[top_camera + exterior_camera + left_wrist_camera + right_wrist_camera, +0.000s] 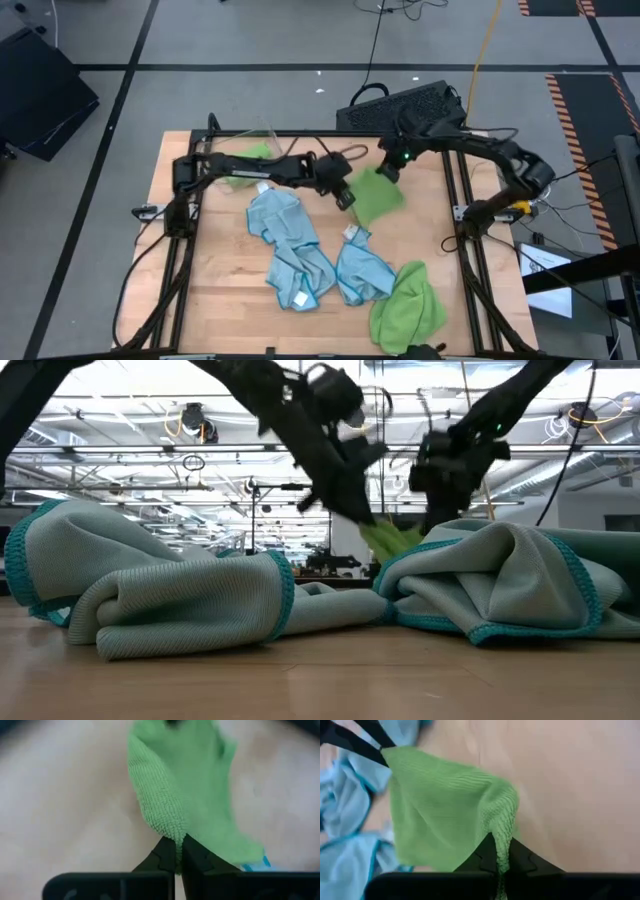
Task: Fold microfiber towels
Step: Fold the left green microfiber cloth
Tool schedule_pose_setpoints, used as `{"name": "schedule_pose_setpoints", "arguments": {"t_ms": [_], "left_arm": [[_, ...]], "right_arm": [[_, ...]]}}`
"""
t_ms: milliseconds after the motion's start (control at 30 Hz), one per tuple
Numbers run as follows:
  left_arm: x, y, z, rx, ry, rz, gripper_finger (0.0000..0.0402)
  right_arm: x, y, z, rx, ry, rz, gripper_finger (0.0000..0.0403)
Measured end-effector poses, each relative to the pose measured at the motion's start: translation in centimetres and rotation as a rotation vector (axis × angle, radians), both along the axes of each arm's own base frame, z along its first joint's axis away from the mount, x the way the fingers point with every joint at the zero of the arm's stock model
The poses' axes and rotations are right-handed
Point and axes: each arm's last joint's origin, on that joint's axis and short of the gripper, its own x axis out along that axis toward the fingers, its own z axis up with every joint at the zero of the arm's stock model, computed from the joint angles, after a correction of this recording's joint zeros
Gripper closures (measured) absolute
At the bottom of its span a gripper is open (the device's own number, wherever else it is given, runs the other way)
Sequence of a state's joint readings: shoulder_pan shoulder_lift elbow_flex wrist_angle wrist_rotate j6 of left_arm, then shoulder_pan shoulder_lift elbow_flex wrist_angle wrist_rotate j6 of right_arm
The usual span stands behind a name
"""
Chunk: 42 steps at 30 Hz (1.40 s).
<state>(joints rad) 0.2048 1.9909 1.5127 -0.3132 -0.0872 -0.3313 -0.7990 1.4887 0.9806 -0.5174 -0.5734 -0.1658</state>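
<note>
So from up top, both my arms meet over the middle-back of the table (220, 290) with one green towel (378, 197) strung between them: my left gripper (344, 199) has one corner, my right gripper (388, 172) has another. The other towels sit loose on the wood: a blue one (278, 222) just left of centre, another blue one (301, 276) in front of it, a third blue one (362, 270) right beside that, a bunched green one (408, 308) at the front right, and one more green one (253, 153) at the back left near the bin (262, 132), partly under my left arm. From table height, two crumpled blue towels fill the foreground, one left (170, 595) and one right (510, 580), and behind them a bit of the green towel (392, 540) hangs between my left gripper (350, 495) and my right gripper (440, 490), both up off the wood. Left wrist cam: my fingers (161, 859) are pinched tight on the green towel's (192, 790) corner, cloth stretching away over the table. Right wrist cam: same deal, fingers (487, 855) closed on a bunched corner of the towel (440, 815), with my left gripper (377, 747) clamping the far corner and blue towels (350, 815) lying underneath.
</note>
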Motion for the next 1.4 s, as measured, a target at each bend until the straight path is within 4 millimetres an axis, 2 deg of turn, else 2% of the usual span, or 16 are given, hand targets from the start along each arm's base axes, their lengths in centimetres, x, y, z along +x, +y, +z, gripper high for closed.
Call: {"name": "schedule_pose_setpoints", "arguments": {"t_ms": [133,233,333,400,500,600,733,867,967,1133,1267,1400], "left_arm": [[-1.2,1.1,3.7,0.187,-0.060,0.116,0.0395],[-2.4,1.9,5.8,0.314,-0.060,0.177,0.0392],[-3.6,2.5,7.0,0.333,-0.035,0.172,0.0396],[-4.1,2.5,6.7,0.313,0.028,0.152,0.0396],[-4.6,1.7,5.1,0.262,0.178,0.083,0.0393],[-4.3,0.7,3.6,0.241,0.257,0.007,0.0397],[-3.3,-0.7,1.8,0.214,0.269,-0.131,0.0393],[-2.9,-2.8,0.8,0.184,0.266,-0.216,0.0396],[-2.7,-3.8,0.9,0.217,0.265,-0.243,0.0391],[-2.1,-2.6,1.7,0.314,0.189,-0.197,0.0396],[-2.1,0.3,2.4,0.424,0.149,-0.040,0.0390],[-3.0,3.1,3.5,0.458,0.136,0.038,0.0396]], "right_arm": [[0.1,-0.3,2.7,-0.140,-0.152,-0.027,0.0400],[0.3,-0.6,4.6,-0.269,-0.274,-0.026,0.0401],[0.1,-0.8,5.7,-0.320,-0.332,-0.038,0.0401],[-0.1,-0.7,5.5,-0.310,-0.320,-0.036,0.0401],[-0.8,0.1,3.5,-0.251,-0.273,-0.020,0.0402],[-1.4,1.2,1.2,-0.193,-0.276,0.034,0.0402],[-2.4,2.8,-1.1,-0.132,-0.261,0.082,0.0402],[-3.4,4.4,-2.0,-0.072,-0.270,0.096,0.0402],[-3.7,5.0,-1.8,-0.092,-0.283,0.091,0.0402],[-3.1,4.1,-0.3,-0.313,-0.351,0.021,0.0402],[-2.4,2.5,0.9,-0.539,-0.433,-0.092,0.0402],[-2.6,1.1,1.3,-0.559,-0.501,-0.187,0.0402]]}}
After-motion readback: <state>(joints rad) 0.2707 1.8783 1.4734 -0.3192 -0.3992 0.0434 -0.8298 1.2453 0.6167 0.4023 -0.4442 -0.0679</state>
